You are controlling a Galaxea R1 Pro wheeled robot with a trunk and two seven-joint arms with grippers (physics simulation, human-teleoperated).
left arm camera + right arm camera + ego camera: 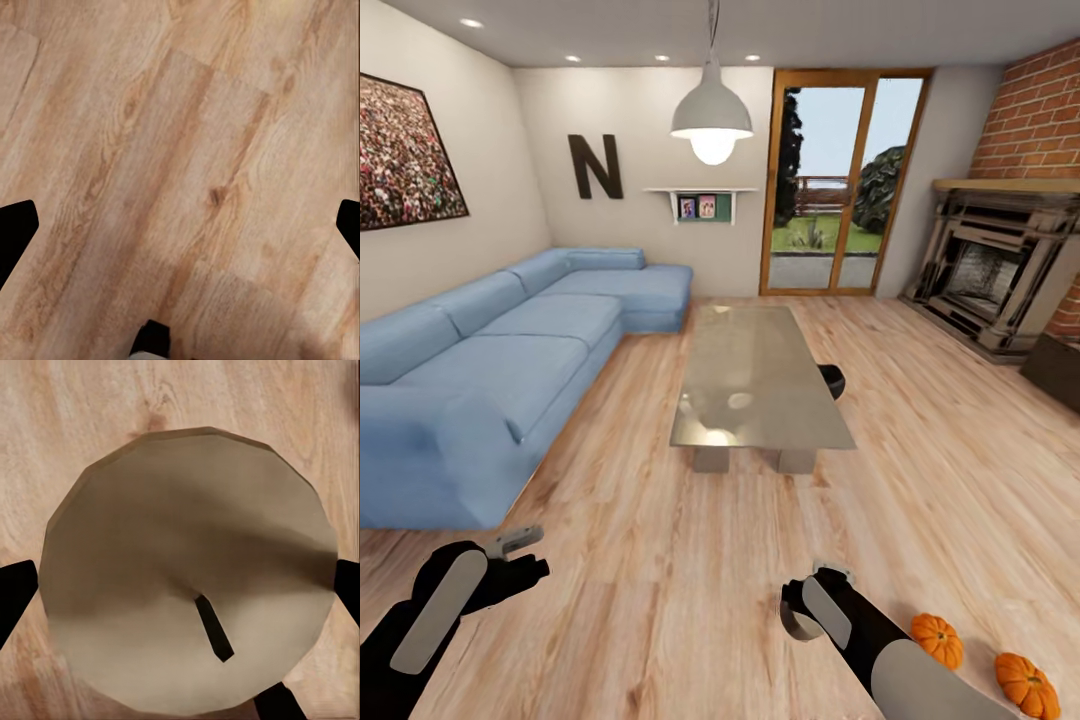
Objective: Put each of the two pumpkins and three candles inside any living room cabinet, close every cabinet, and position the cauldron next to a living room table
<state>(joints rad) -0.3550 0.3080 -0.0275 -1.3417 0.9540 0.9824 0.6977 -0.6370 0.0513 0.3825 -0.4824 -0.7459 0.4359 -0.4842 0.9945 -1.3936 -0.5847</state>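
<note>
At the near left, the left gripper [525, 556] hangs over bare pale plank floor [187, 150], its jaws wide and nothing between them. Further off, towards the middle, a black round cauldron [830, 380] is seen just beside the right edge of the long glass-topped coffee table [755, 370], so that part is judged already met. The right gripper [807, 600] holds a round beige wax candle [187, 570] with a dark wick. Its jaws stand wide, one at each side of the candle's rim, and the candle is gripped and lifted. Two orange ribbed pumpkins [937, 640] lie on the floor at the near right. A candle pick-up is judged done. Carriage is called for next, to the low dark-brown wood cabinet [1060, 368] at the far right.
</note>
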